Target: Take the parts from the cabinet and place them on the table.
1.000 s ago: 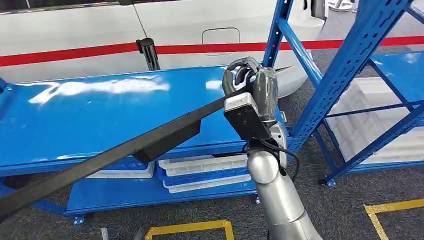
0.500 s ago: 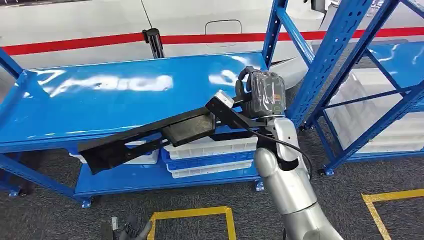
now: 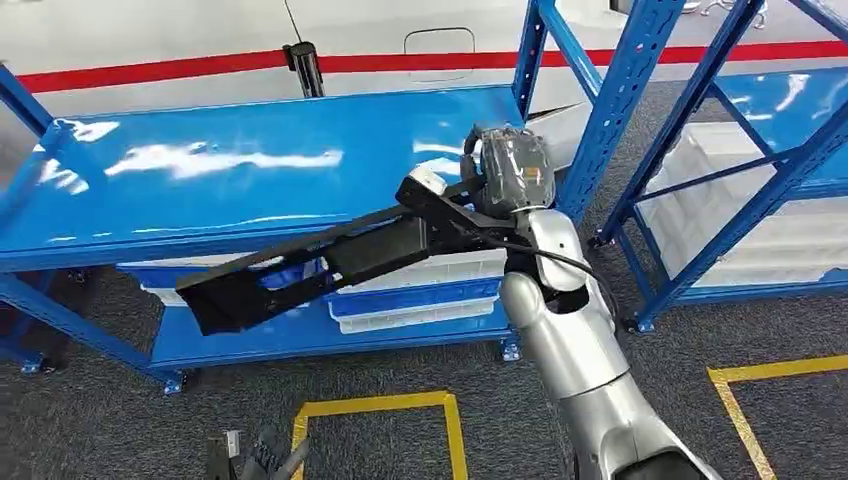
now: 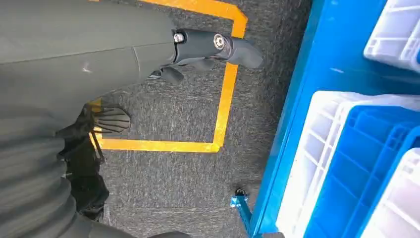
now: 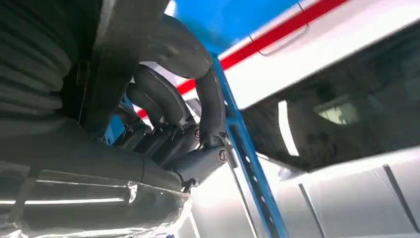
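Note:
My right hand (image 3: 508, 168), under a clear plastic cover, grips one end of a long black part (image 3: 330, 258). The part slopes down and to the left, in front of the blue table top's (image 3: 230, 165) front edge, with its far end near the lower shelf. In the right wrist view the dark fingers (image 5: 200, 87) curl around the black part (image 5: 116, 47). My left hand (image 3: 255, 458) hangs low over the floor at the bottom edge; in the left wrist view the left hand (image 4: 198, 47) holds nothing and its thumb sticks out.
White and blue crates (image 3: 420, 292) sit on the lower shelf under the table top. A blue rack (image 3: 640, 110) with white crates (image 3: 790, 235) stands to the right. Yellow floor tape (image 3: 375, 405) marks the grey carpet. A white vehicle stands behind a red barrier belt.
The view has shifted. My right hand has swung the black part: its far end has come in from the bottom left corner and now hangs before the table's front edge.

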Controlling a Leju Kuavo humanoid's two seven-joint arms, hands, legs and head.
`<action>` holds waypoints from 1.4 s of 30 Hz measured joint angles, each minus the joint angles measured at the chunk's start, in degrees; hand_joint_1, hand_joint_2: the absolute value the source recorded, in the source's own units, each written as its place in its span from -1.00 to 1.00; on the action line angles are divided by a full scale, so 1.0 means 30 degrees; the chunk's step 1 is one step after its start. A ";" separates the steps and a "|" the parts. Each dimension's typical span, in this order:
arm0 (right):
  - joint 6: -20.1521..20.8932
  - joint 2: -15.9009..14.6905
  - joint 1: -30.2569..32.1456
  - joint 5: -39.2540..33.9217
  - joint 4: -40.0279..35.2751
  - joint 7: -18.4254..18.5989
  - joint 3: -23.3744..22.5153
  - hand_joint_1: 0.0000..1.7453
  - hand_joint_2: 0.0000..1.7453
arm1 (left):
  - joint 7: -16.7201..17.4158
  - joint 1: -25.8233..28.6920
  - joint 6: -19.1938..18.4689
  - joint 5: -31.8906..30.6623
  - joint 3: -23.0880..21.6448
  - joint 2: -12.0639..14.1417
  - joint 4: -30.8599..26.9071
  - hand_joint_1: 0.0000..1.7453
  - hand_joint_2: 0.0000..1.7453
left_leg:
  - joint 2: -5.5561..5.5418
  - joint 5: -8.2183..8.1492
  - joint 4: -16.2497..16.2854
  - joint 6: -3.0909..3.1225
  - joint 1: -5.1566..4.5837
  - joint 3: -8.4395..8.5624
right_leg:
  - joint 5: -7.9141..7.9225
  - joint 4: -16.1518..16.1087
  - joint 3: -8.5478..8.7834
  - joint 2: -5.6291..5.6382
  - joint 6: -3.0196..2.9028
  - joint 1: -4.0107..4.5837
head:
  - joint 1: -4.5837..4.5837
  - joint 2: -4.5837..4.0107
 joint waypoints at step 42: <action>-0.4423 -0.1829 0.3454 -0.5202 -0.1494 -0.2856 -0.1428 1.00 1.00 | 0.0524 -0.0818 0.0452 0.1319 -0.2565 0.0328 0.0153 -1.00 1.00 | 0.0096 0.2969 -0.0172 0.0333 -0.0054 -0.3050 | -0.2178 0.2488 0.1521 0.0036 0.0599 -0.0020 | 0.0182 0.0000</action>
